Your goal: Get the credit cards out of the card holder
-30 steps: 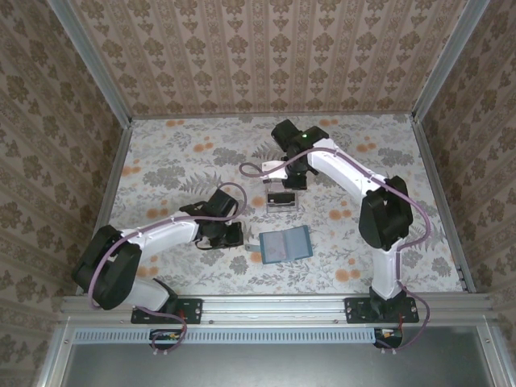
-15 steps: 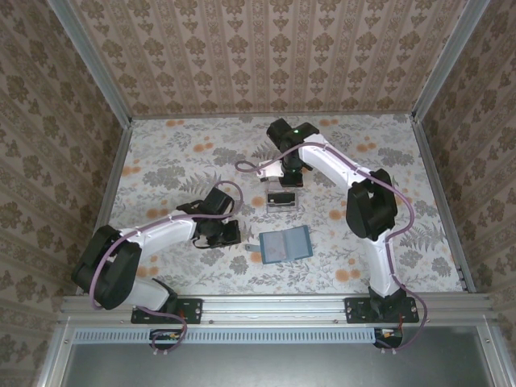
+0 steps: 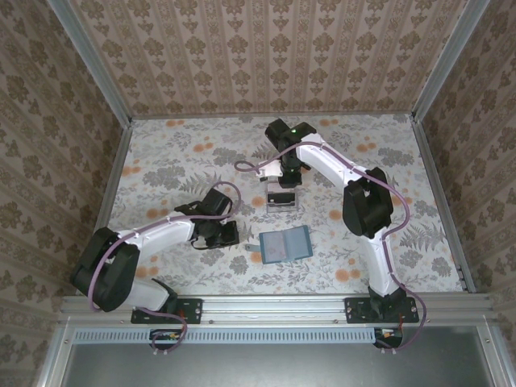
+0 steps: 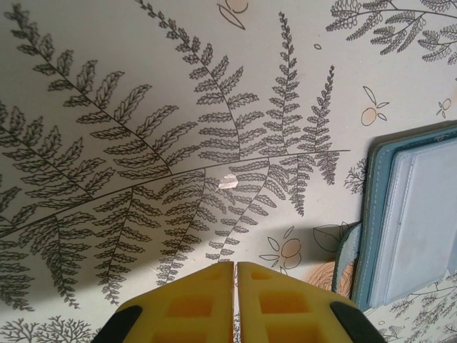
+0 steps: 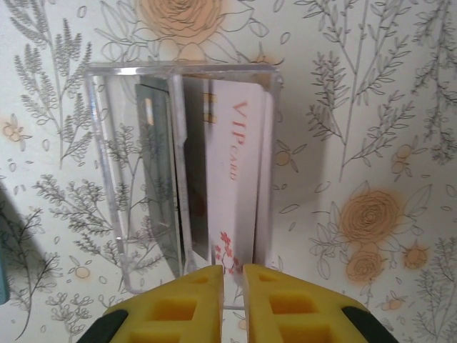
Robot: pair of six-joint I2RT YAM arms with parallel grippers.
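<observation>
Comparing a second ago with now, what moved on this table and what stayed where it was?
The right gripper shifted slightly left over the clear tray, its arm's elbow swinging inward. A VIP card stands in the tray, reaching the narrowly parted fingertips; whether it is gripped I cannot tell. The left gripper, shut and empty, edged slightly left. The card holder and the tray stayed put.
</observation>
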